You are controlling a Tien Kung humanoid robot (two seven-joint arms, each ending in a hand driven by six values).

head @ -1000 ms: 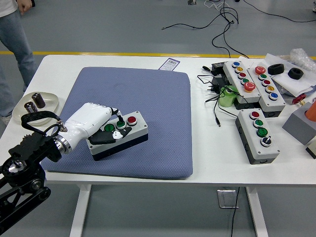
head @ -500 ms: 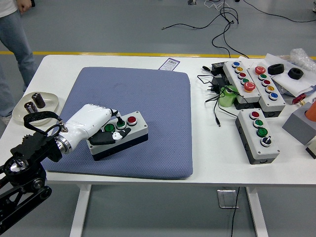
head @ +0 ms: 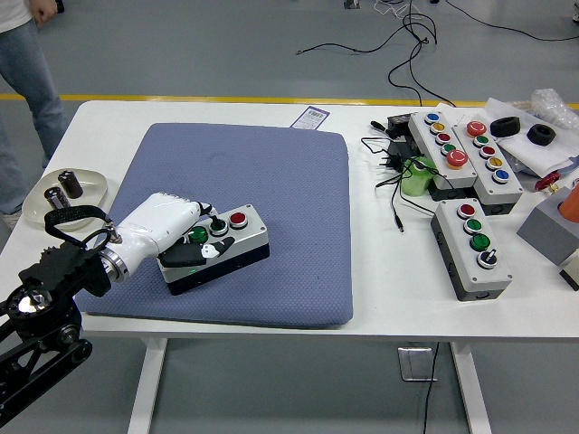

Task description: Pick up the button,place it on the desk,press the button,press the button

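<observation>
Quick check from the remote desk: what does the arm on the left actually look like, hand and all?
The left robot hand has a smooth white shell with black fingers and a small white pad on one finger. A silver ring joins it to a black arm of open, skeletal metal parts with gear-like edges. A black cable loops over the wrist. No markings are readable. The right arm is out of view.

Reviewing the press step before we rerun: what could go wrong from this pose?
1. The left hand lies over the button box with a fingertip at the middle button; it could hit the neighbouring green button instead.
2. The box sits loose on the blue mat; a sideways push may slide or tip it.
</observation>
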